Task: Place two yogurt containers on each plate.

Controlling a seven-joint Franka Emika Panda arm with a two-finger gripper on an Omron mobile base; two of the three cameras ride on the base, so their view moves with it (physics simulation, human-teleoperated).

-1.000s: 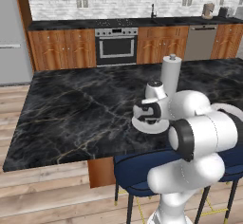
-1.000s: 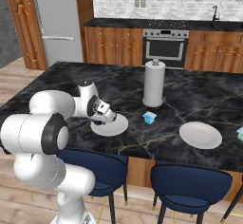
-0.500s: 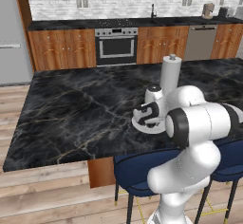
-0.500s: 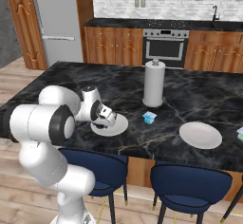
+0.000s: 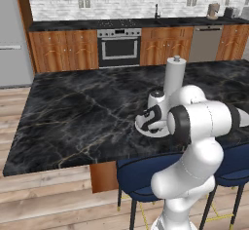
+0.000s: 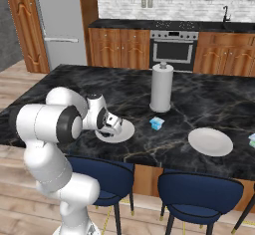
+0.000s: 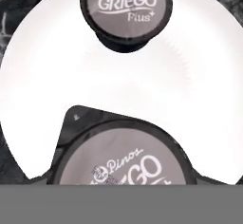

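Your gripper [image 6: 113, 126] hung low over the near plate [image 6: 125, 132] at the island counter's [image 6: 60, 87] front edge. In the hand view, one dark yogurt cup [image 7: 125, 9] sat on that plate, and a second dark cup [image 7: 124, 160] lay directly beneath the hand, apparently grasped, though the fingertips were hidden. The second plate [image 6: 210, 141] was well apart, a light blue cup [image 6: 157, 123] between them.

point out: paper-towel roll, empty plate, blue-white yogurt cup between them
paper-towel roll [image 6: 161, 88], right base view, middle of its side
empty plate [image 6: 210, 141], right base view, centre of its bare face
blue-white yogurt cup [image 6: 157, 123], right base view, its top
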